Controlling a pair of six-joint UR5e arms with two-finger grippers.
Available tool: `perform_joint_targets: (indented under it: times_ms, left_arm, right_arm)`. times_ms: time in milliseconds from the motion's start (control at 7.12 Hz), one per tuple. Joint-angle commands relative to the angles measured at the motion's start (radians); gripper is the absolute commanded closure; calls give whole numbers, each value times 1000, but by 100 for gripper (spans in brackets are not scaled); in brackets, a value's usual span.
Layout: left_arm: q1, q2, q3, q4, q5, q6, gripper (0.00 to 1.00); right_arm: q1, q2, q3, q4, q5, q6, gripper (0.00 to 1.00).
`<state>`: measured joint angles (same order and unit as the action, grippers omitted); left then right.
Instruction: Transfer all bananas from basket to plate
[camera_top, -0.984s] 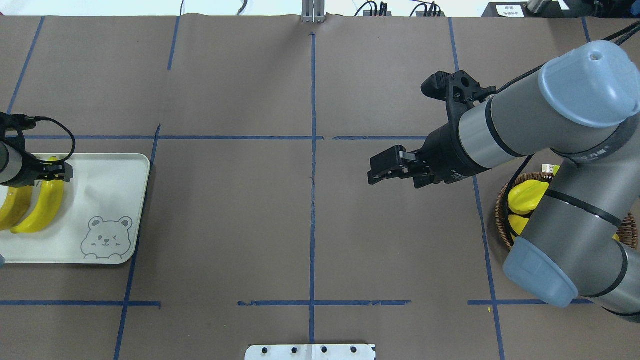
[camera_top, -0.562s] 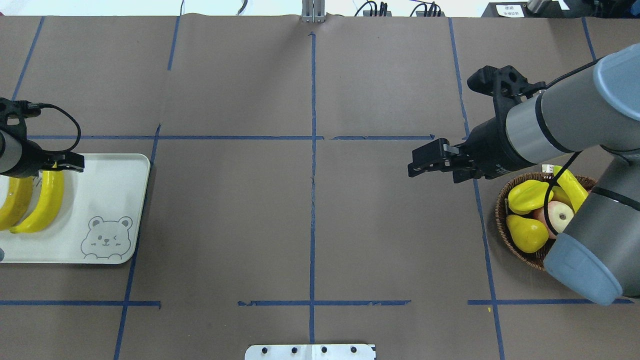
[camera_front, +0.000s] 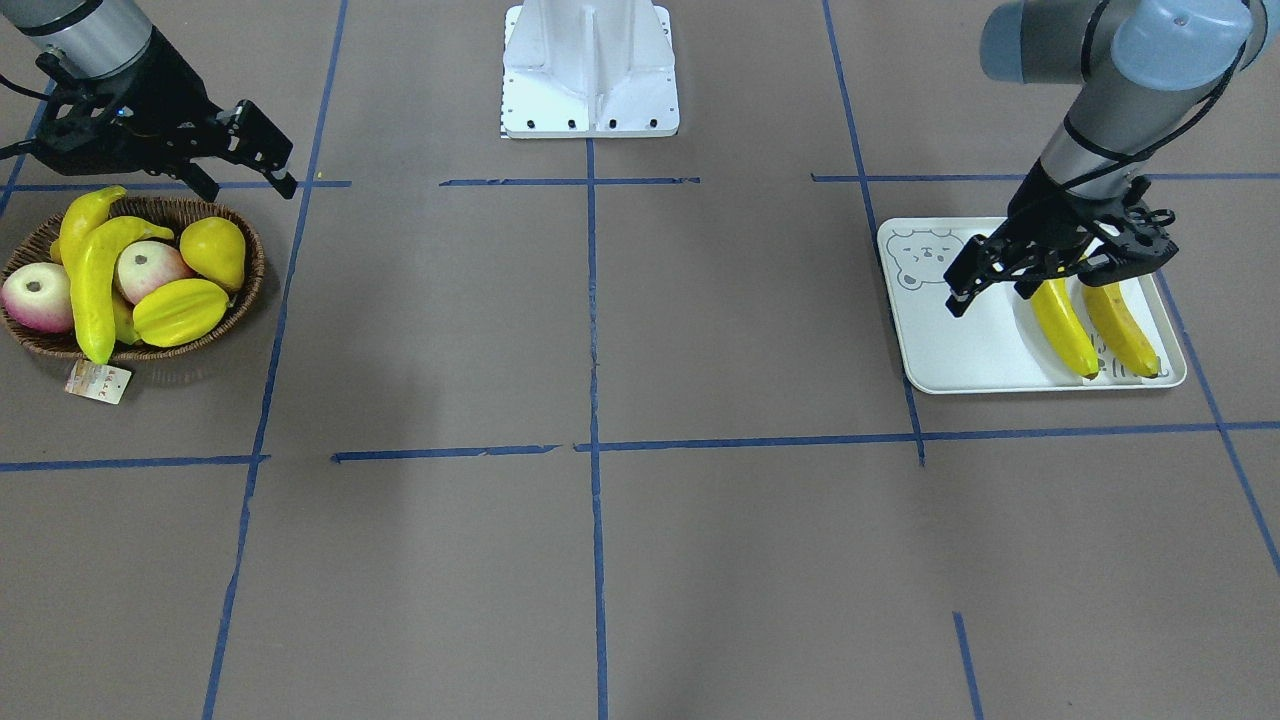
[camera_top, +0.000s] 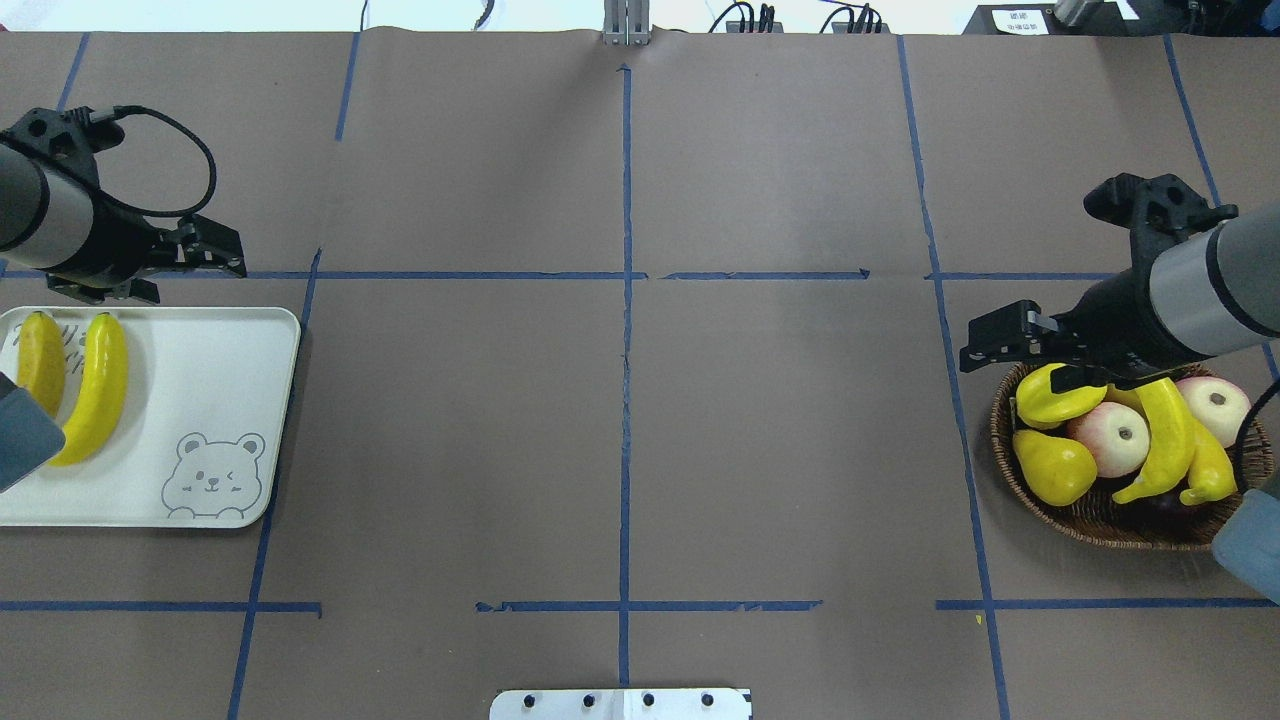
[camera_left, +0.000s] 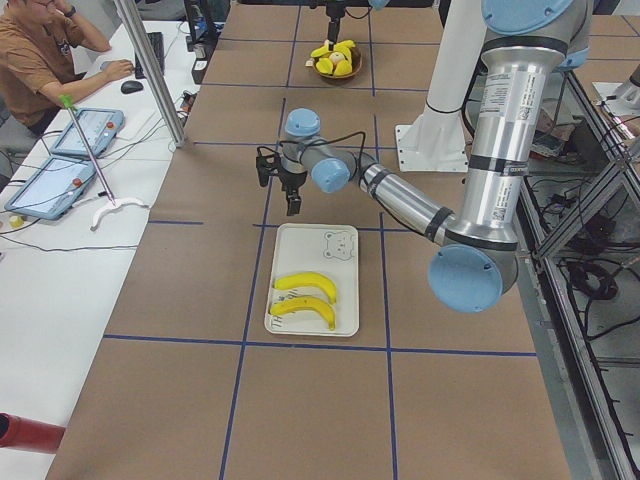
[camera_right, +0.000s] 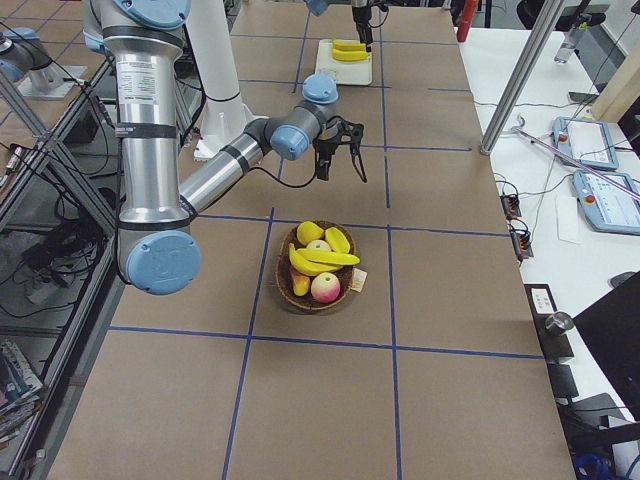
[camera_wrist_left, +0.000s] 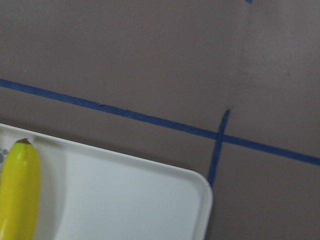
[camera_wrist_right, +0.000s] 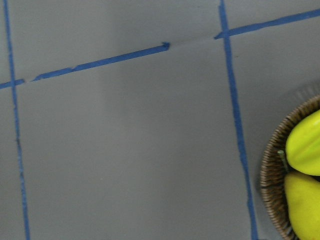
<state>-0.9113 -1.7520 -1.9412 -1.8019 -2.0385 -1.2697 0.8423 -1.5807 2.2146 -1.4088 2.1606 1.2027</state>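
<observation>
i count four bananas in all. my left gripper (camera_front: 990, 295) hangs raised over the plate (camera_front: 960, 350), fingers spread wide with nothing between them. two bananas (camera_front: 1062, 325) lie side by side on the plate below it, clear of the fingers, and its wrist camera catches the tip of only one of them along with a corner of the plate.

my right gripper (camera_front: 250, 180) is also spread wide and empty, raised near the rim of the basket (camera_top: 1100, 528). the basket sits just below and to one side of it. in there i count two more bananas (camera_top: 1160, 430) lying across the pile, two apples (camera_top: 1110, 438), one starfruit (camera_top: 1050, 400) nearest the fingers, and one pear (camera_top: 1055, 470) beside it. one paper tag (camera_front: 98, 381) lies on the table against the basket's edge away from the gripper.
</observation>
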Motion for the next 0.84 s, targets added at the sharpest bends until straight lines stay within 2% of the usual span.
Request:
perform_joint_targets:
  times_ms: [0,281,422,703]
  left_arm:
    - [63,-67,-1,29,9,-97,1]
    - [78,-87,-1,30,12,-146,1]
    - [86,-87,-2,30,12,-149,1]
    - [97,-90,-2,30,26,-151,1]
  right_arm:
    - [41,-102,-13,-12,-7,-140,0]
    - [148,-128,-90,-12,27,-363,0]
    - [193,-128,-140,-7,69,-414,0]
    - [193,-128,-188,-1,79,-433,0]
